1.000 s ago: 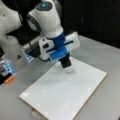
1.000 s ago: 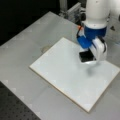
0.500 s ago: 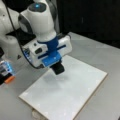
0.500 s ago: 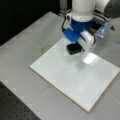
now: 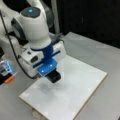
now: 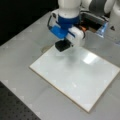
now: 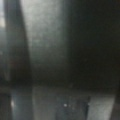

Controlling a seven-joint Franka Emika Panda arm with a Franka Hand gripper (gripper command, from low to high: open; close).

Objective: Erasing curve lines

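Hovering jaws [image 5: 55, 77] over white board [image 5: 82, 82]

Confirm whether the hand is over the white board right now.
Yes: in a front view the hand hangs low over the white board, near one corner.

Gripper [image 6: 62, 46] low over the white board [image 6: 75, 77], near its far-left corner, carrying a black block [image 6: 62, 46] at its tip. Board flat on the grey table [image 6: 22, 50]. Bright glare patch [image 6: 90, 58] towards the board's far edge.
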